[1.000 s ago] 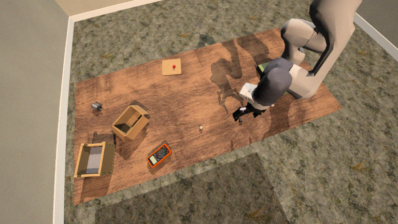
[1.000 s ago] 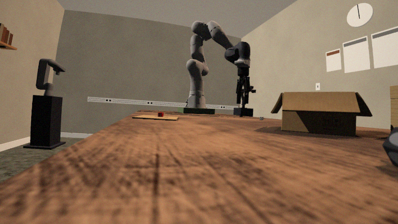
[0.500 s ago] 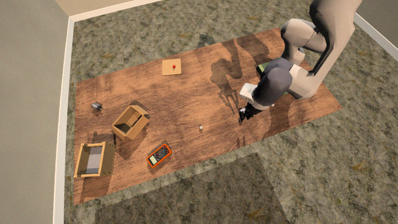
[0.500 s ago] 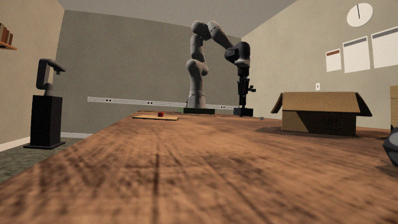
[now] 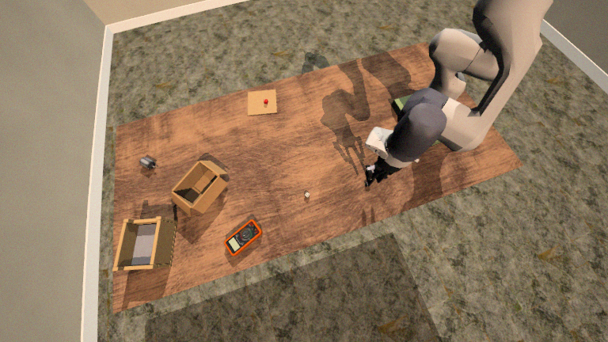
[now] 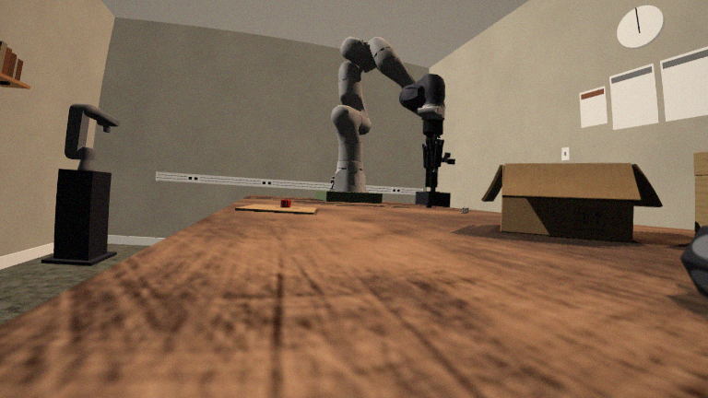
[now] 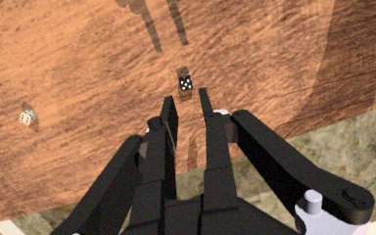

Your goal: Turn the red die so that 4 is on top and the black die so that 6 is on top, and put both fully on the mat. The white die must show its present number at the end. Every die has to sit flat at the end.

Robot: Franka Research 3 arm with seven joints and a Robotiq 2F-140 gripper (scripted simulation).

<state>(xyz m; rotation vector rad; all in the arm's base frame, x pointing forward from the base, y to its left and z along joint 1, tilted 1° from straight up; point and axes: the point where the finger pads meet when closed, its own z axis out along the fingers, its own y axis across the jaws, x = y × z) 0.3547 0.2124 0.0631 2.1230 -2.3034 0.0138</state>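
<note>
The black die [image 7: 185, 83] lies on the wooden table top near its front edge, showing several white pips on top. My gripper [image 7: 188, 103] hangs just above it, pointing down, its fingers narrowed to a small gap with nothing between them; it also shows in the top view [image 5: 370, 176] and the exterior view [image 6: 431, 185]. The red die [image 5: 265, 101] sits on the tan mat [image 5: 261, 102] at the far side of the table, and shows in the exterior view [image 6: 285, 203]. The white die [image 5: 306, 194] lies on the bare table to the left of my gripper, and shows in the wrist view [image 7: 27, 117].
An open cardboard box [image 5: 199, 187] stands upright at the left. A wooden tray [image 5: 142, 243], an orange multimeter [image 5: 242, 236] and a small grey object [image 5: 147, 162] are also at the left. The table's front edge runs close under my gripper.
</note>
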